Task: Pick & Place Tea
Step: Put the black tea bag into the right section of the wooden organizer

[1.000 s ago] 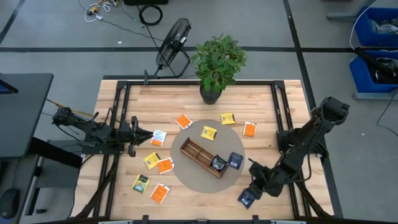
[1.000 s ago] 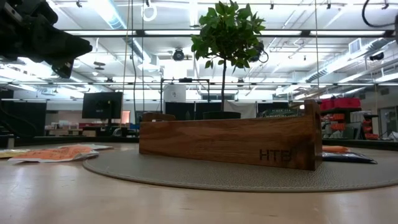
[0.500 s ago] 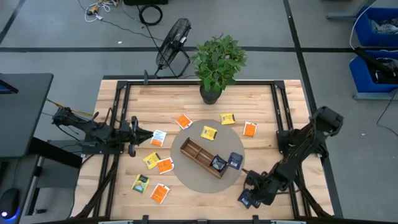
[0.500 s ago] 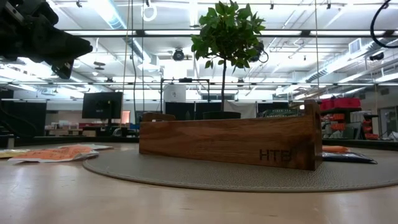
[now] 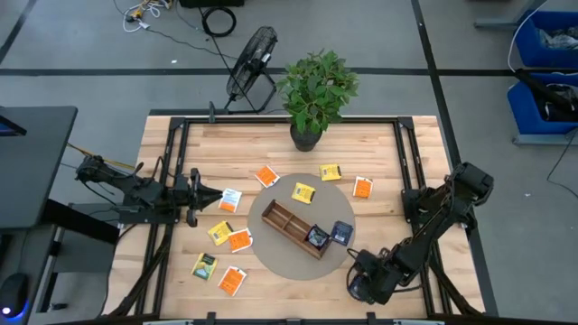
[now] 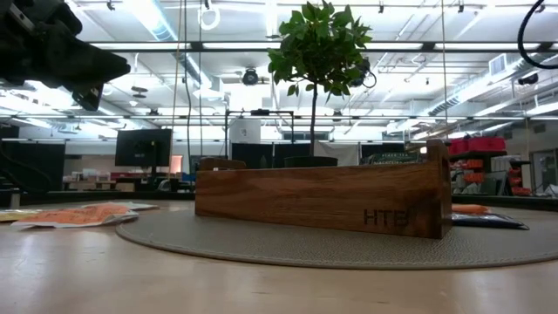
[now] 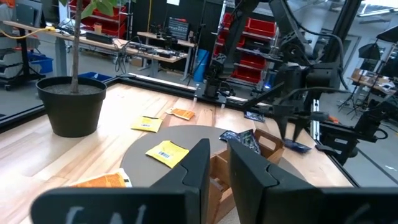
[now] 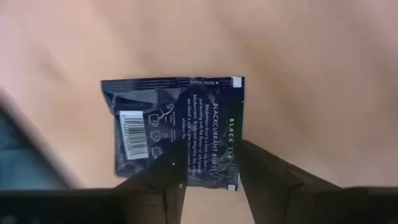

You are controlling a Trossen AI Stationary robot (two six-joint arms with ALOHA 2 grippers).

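A dark blue tea sachet (image 8: 177, 134) lies flat on the bare wood near the table's front right. My right gripper (image 8: 211, 163) (image 5: 361, 285) hangs over it, pointing down, open, its fingertips above one edge of the sachet; whether they touch it I cannot tell. The brown wooden tray (image 5: 293, 227) stands on a round grey mat (image 5: 271, 257) with two dark sachets (image 5: 330, 235) at its right end. Orange (image 5: 239, 240), yellow (image 5: 303, 192) and one yellow-green (image 5: 204, 265) sachets lie scattered. My left gripper (image 5: 221, 197) (image 7: 217, 163) waits at the left, level, a narrow gap between its fingers, holding nothing.
A potted plant (image 5: 316, 90) stands at the table's far edge, middle. More sachets lie behind the tray: orange (image 5: 265, 175) (image 5: 363, 188) and yellow (image 5: 330, 171). Black frame rails (image 5: 406, 162) run along the table's sides. In the low view the tray (image 6: 323, 201) fills the middle.
My right gripper has sunk and moved toward the table's near edge and left, coming over the dark blue sachet, and has tipped from slanting to pointing nearly straight down. The sachet has stayed where it lay.
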